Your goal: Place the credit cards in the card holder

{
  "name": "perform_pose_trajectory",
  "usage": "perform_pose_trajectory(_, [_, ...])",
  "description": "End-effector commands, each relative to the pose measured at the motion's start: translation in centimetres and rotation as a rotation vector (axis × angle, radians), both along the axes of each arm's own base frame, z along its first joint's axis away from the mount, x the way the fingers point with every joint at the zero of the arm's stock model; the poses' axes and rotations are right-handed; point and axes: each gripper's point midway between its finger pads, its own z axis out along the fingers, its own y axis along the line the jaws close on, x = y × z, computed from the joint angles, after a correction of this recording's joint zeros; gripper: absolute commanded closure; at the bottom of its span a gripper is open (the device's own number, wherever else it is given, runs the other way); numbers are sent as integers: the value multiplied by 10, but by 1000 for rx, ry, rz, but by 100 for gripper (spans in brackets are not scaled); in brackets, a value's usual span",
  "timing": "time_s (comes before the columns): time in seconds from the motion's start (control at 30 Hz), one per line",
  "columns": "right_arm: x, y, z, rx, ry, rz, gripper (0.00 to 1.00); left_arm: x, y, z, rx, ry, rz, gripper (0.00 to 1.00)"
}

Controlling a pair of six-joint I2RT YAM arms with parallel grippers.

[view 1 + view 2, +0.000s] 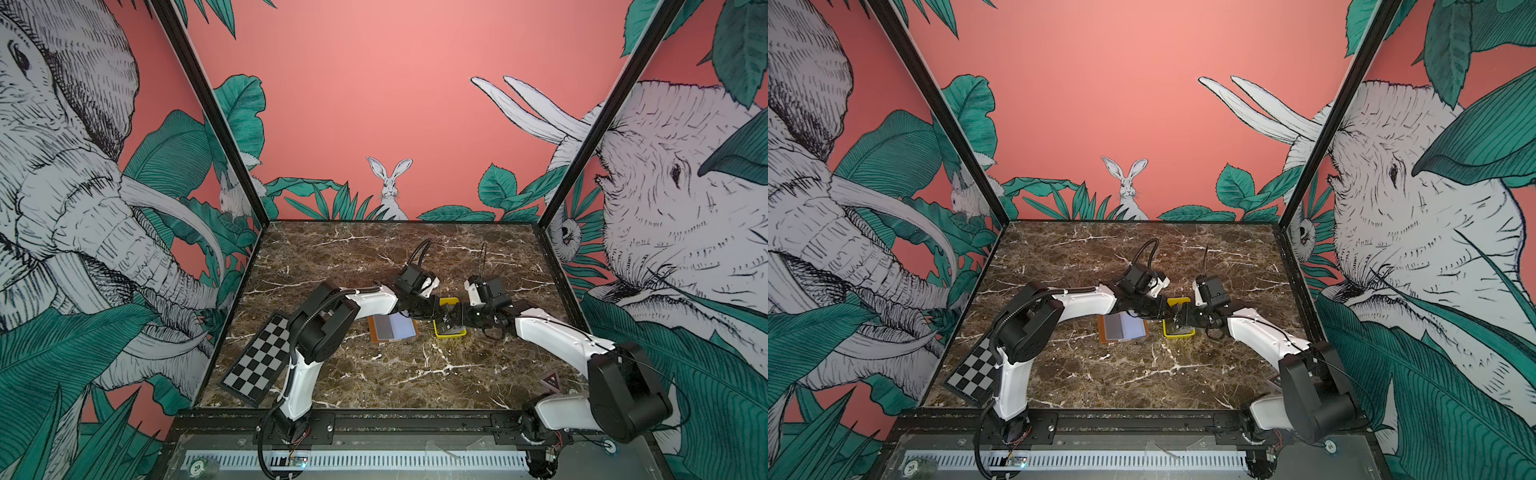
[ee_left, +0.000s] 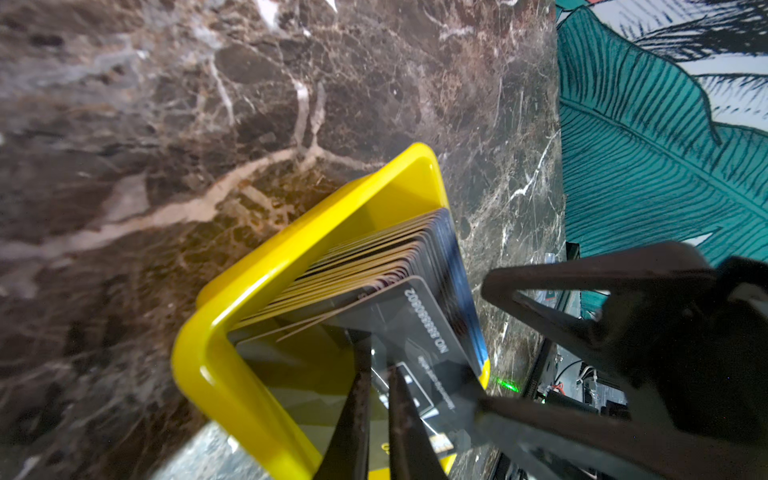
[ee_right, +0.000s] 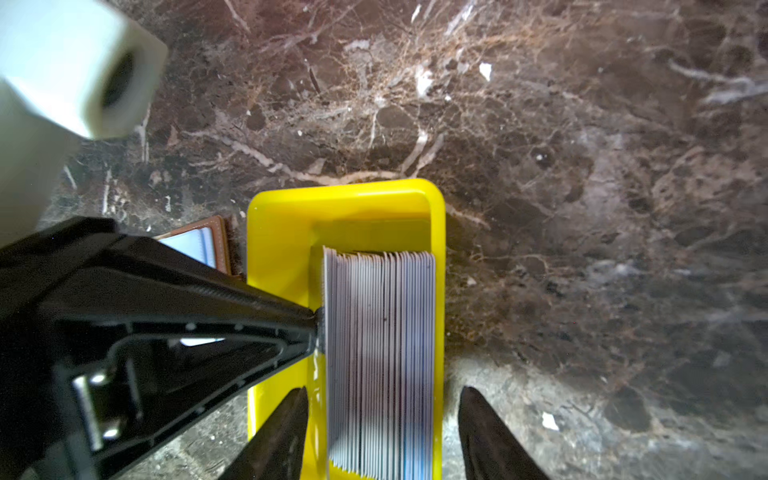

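Holder (image 1: 392,328): lies open on the marble, just beside the tray (image 3: 282,232)
Cards (image 3: 380,353): on edge in the tray — they look thin, stiff and slick; best pinched singly by the top edge
Left gripper (image 2: 376,353): nipped on the end card
Right gripper (image 3: 384,390): jaws apart, straddling the stack

Dark credit cards (image 3: 380,353) stand on edge in a yellow tray (image 3: 282,249); the tan card holder (image 1: 390,328) lies open just beside it.

Card holder (image 1: 392,328) beside tray (image 1: 453,333); bare tabletop (image 1: 415,249) beyond
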Motion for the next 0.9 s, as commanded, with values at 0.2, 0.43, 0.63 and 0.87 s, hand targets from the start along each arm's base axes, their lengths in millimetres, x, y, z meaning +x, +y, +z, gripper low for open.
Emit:
perform_pose_trajectory(0.2, [2,18,22,115,1,3,71,-4,3,-13,45,30,5,87])
perform_pose_trajectory(0.43, [4,23,8,116,39,12,79,-5,4,-12,43,25,4,87])
perform_pose_trajectory(0.63, [4,27,4,126,47,19,88,-3,2,-8,28,19,10,87])
perform_pose_trajectory(0.87, [4,24,16,128,22,3,99,3,3,21,-36,-50,35,87])
